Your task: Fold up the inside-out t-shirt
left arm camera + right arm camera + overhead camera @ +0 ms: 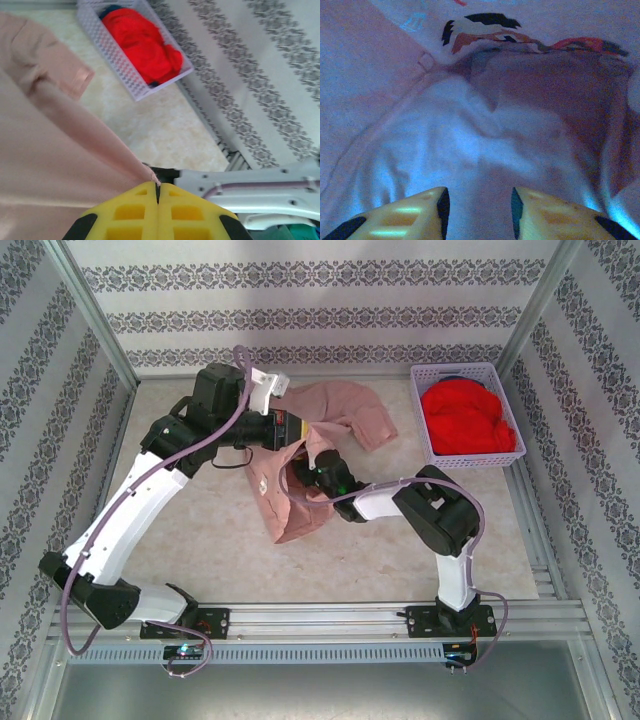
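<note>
While the left gripper (158, 190) clamps an edge of the inside-out t-shirt (55, 165), the right gripper (478, 197) hovers, jaws parted, facing the fabric.

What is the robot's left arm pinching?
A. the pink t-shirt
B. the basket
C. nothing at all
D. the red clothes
A: in the left wrist view the left gripper has its jaws shut on an edge of the pink t-shirt, while the red clothes lie apart in the basket.
</note>
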